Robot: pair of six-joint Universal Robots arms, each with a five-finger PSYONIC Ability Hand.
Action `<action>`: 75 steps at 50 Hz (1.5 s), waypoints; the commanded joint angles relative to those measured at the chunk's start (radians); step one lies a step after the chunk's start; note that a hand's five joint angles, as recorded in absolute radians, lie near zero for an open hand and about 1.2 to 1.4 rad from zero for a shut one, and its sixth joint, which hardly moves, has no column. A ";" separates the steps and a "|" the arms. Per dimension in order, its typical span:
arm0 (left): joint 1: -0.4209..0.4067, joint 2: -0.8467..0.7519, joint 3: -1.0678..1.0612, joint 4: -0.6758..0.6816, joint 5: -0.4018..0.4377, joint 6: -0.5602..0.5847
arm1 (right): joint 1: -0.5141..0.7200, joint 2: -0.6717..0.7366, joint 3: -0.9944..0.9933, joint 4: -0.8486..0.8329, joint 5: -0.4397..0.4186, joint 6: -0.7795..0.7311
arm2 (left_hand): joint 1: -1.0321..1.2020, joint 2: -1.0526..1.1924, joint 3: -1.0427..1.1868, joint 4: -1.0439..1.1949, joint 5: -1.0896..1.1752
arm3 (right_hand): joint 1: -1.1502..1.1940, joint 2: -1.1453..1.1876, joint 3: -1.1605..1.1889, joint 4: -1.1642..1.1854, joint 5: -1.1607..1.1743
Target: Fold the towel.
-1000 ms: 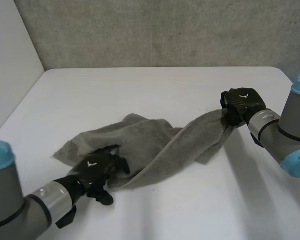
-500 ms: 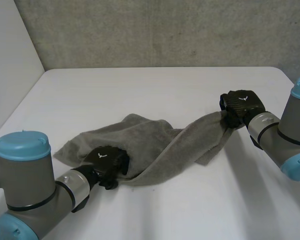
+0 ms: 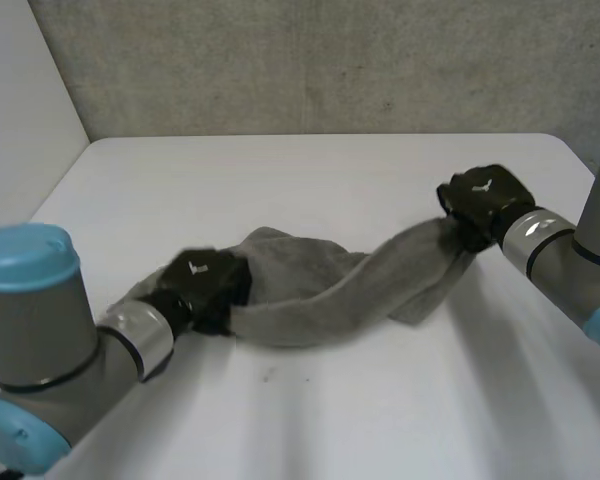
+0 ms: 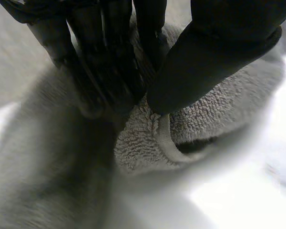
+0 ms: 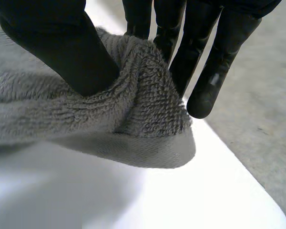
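Note:
A grey towel stretches in a sagging band across the white table, between my two hands. My left hand is shut on the towel's left end. The left wrist view shows its thumb and fingers pinching a hemmed corner of the towel. At the right end, my right hand is shut on the other corner, held above the table. There the right wrist view has the thumb pressing the towel against the fingers. Part of the towel lies bunched behind my left hand.
A grey wall rises behind the table's far edge. A pale side wall stands at the left. The table's right edge runs close beside my right hand, with grey floor beyond it.
My left hand closed on the towel's near edge and lifted it up and away from me, pulling the towel into a band. My right hand kept its grip and hardly moved.

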 commanded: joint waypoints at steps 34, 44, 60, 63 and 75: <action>0.063 0.006 0.410 0.048 -0.136 0.320 | 0.101 -0.169 0.154 -0.610 -0.003 0.129 | 0.215 0.181 0.181 0.180 0.191 | 0.426 0.221 0.215 0.203 0.247; 0.073 -0.063 0.028 0.084 0.013 0.324 | 0.005 -0.189 0.377 -0.408 -0.094 0.066 | 0.215 0.181 0.181 0.180 0.191 | 0.426 0.221 0.215 0.203 0.247; 0.082 -0.131 0.025 0.081 0.013 0.321 | -0.072 -0.188 0.426 -0.376 -0.086 0.042 | -0.342 -0.376 -0.375 -0.377 -0.366 | 0.426 0.221 0.215 0.203 0.247; 0.087 -0.131 0.022 0.080 0.012 0.321 | -0.072 -0.188 0.426 -0.376 -0.086 0.040 | -0.348 -0.382 -0.382 -0.384 -0.373 | 0.426 0.221 0.215 0.203 0.247; 0.194 -0.055 -0.042 0.072 0.015 0.307 | -0.092 -0.146 0.418 -0.383 -0.066 0.036 | -0.774 -0.808 -0.808 -0.809 -0.798 | 0.426 0.221 0.215 0.203 0.247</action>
